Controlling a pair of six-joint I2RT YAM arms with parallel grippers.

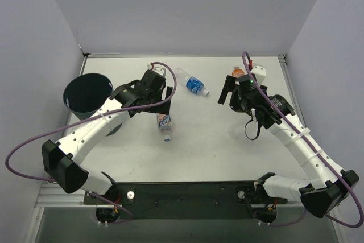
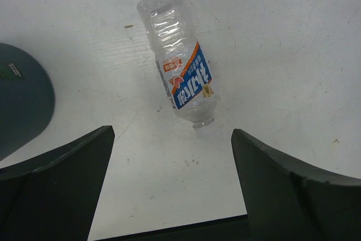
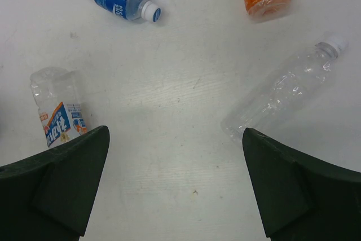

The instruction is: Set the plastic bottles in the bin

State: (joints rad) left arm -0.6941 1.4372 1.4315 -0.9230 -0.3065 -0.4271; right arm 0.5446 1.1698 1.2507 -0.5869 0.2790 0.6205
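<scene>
Left gripper (image 2: 172,135) hangs spread wide above the counter (image 2: 293,38); the white-and-blue-labelled bottle (image 2: 183,77) lies on its side at its 12 o'clock, untouched.

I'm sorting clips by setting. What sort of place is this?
Probably a robotics lab test cell: a bare white table boxed in by plain panels, with two robot arms bolted to a black plate at its near edge.
</scene>
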